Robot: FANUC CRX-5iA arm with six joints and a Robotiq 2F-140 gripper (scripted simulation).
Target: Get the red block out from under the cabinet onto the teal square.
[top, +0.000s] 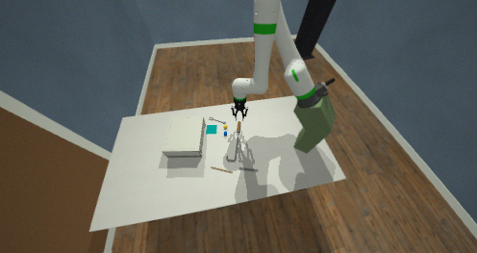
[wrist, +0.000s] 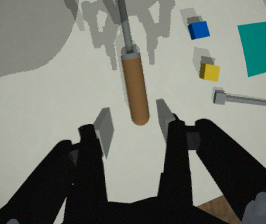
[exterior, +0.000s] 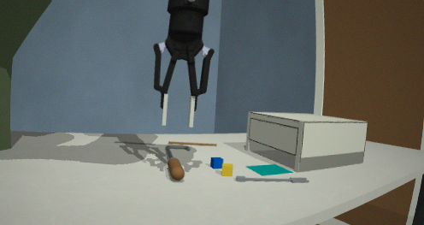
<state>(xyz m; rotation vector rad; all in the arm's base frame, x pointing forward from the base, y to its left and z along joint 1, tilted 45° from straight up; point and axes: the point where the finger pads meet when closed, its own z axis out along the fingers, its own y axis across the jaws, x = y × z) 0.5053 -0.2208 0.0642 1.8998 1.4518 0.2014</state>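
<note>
Progress nil, by look of it: red block not visible, presumably hidden under cabinet point(exterior: 325, 135); teal square point(exterior: 269, 169) bare. Tool point(exterior: 177, 109) part-spread, pinching nothing, hangs above tabletop point(exterior: 85, 195) over brown handle of hooked rake point(wrist: 136, 90), at 12 o'clock in wrist view. Left: grasp rake, drag block out, place inside square.

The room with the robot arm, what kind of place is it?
Probably a robot test room: one arm with a gripper works over a white table holding a small cabinet, tools and coloured blocks, with bare blue walls around.
</note>
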